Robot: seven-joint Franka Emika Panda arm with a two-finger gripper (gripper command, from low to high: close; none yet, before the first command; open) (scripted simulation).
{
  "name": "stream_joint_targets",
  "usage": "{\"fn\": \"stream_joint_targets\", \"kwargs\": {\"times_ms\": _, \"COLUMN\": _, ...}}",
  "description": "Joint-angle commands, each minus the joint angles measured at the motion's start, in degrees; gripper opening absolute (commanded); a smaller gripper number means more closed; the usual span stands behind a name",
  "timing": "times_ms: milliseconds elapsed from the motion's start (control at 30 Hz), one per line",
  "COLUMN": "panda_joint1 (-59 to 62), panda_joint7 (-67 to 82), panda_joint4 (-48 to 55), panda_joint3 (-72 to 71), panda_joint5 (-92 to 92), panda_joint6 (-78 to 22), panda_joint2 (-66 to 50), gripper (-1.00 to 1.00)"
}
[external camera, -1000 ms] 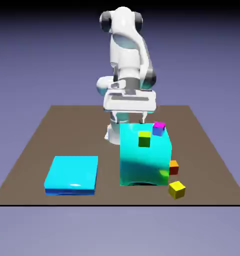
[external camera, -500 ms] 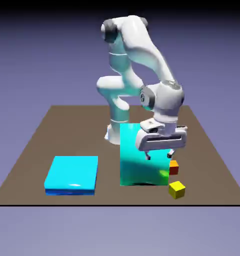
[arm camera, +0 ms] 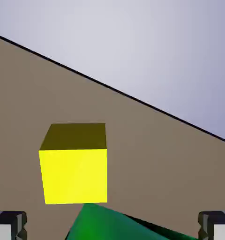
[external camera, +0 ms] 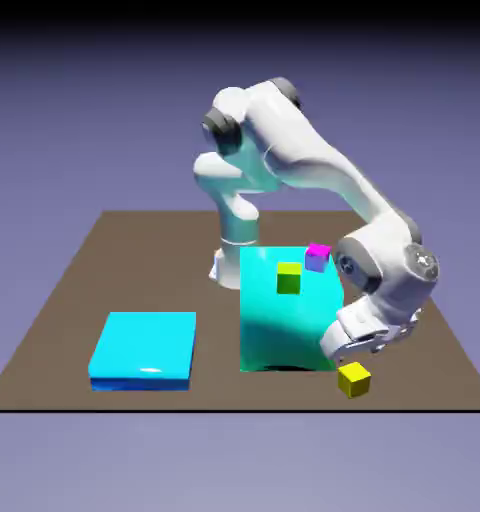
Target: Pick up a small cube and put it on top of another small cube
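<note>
Yellow is what I am after: the small cube (arm camera: 73, 163) sits on the brown table (external camera: 74, 300) close to its near edge, just off the front corner of the big teal block (external camera: 287, 310) on the exterior view's right. My gripper (external camera: 356, 350) hangs just above and beside it, jaws spread with nothing between them; in the hand view both fingertips (arm camera: 10, 225) show far apart at the bottom edge, and the cube lies left of the midline, not centred.

That offset is my main worry. If I drop straight down from here, I judge that one finger could land on the cube's top or clip its edge and shove it toward the table's edge, which looks close. My wrist is also tilted, so a slanted closing might pinch a corner and let the cube twist out.

The teal block crowds me too: a green-tinted slab (arm camera: 119, 225) fills the bottom of the hand view between my fingertips, and I cannot tell for certain what it is. Brushing the block could jolt the olive-green cube (external camera: 289, 277) and magenta cube (external camera: 317, 256) resting on top of it.
</note>
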State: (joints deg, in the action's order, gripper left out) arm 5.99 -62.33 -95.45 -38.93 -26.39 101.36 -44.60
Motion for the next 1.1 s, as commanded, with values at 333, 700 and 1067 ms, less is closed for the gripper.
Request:
{"fn": "stream_joint_targets", "kwargs": {"times_ms": 333, "panda_joint1": 2.29, "panda_joint7": -4.43, "panda_joint4": 2.66, "panda_joint3": -3.52, "panda_joint5": -6.36, "panda_joint6": -2.34, "panda_joint2": -13.35, "gripper": 0.0}}
{"fn": "stream_joint_targets", "kwargs": {"times_ms": 700, "panda_joint1": -2.46, "panda_joint7": 3.93, "panda_joint4": 4.3, "panda_joint3": 2.7, "panda_joint5": 2.17, "panda_joint6": -13.5, "panda_joint2": 1.22, "gripper": -1.0}}
{"fn": "stream_joint_targets", "kwargs": {"times_ms": 1067, "panda_joint1": -8.88, "panda_joint7": 16.63, "panda_joint4": -5.01, "panda_joint3": 18.14, "panda_joint5": 13.27, "panda_joint6": -19.67, "panda_joint2": 24.07, "gripper": -1.0}}
